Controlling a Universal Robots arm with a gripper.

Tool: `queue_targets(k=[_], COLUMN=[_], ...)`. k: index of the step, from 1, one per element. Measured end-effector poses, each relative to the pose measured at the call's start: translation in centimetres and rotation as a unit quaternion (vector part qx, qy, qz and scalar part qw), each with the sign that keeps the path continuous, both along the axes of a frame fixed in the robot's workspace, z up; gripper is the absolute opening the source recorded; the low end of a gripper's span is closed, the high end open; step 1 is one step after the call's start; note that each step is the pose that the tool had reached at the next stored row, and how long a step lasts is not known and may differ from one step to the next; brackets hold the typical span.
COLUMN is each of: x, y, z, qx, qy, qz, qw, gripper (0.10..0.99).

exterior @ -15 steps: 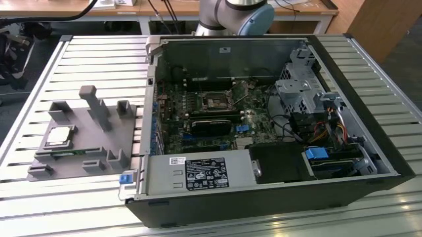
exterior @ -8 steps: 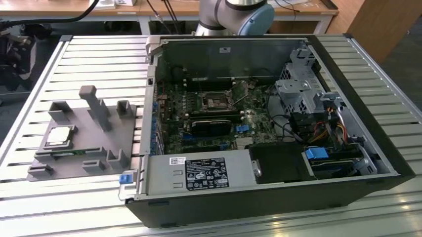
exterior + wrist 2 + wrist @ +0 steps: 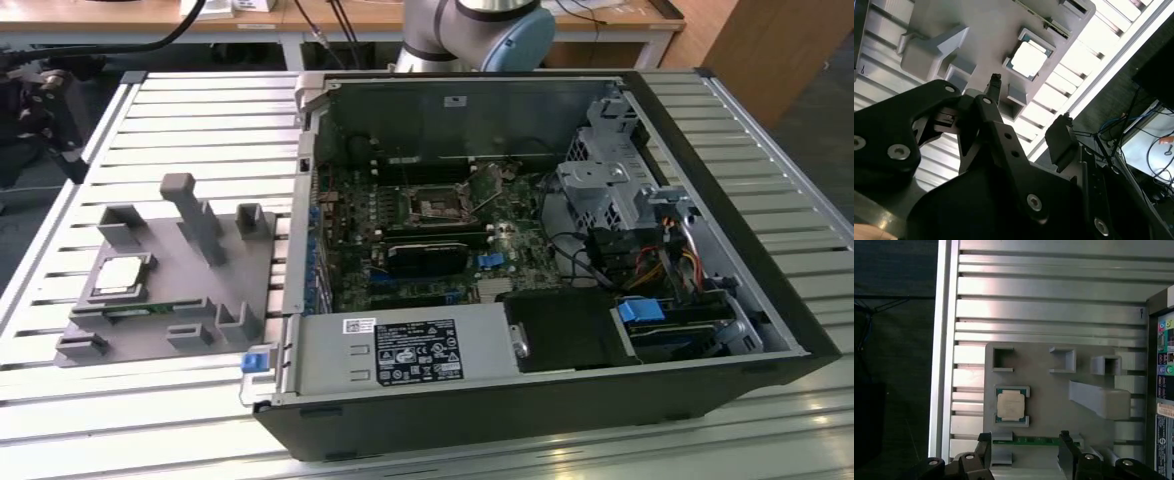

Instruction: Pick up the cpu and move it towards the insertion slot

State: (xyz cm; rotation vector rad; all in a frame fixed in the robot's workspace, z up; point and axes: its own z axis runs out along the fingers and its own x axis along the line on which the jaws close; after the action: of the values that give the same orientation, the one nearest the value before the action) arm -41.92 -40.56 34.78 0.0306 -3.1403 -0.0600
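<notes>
Silver-grey cpu point(image 3: 120, 273) seated in tray point(image 3: 200, 300) pocket, exterior view's left, well apart from slot point(image 3: 438, 207) mid-frame. Approach step in hand: hovering near cpu with gripper point(image 3: 1024, 437), fingers apart, nothing held. Probably calls for centring over cpu before closing.

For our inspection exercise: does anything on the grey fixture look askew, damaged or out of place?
Nothing stands out: the shiny silver-grey square cpu lies flat, squarely in its pocket on the grey plastic fixture.

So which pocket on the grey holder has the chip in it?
The one holding the cpu, beside the green memory stick; the other pockets on the grey holder are empty.
</notes>
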Motion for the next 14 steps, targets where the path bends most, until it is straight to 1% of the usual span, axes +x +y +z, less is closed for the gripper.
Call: queue_targets(k=[1,14], x=[-0.01,-0.03], y=[0.00,0.00], z=[-0.07,-0.68], qx=[0.0000,0.0000], qy=[0.0000,0.0000], qz=[0.000,0.000], qw=[1.0000,1.0000], gripper=[0.647,0.647])
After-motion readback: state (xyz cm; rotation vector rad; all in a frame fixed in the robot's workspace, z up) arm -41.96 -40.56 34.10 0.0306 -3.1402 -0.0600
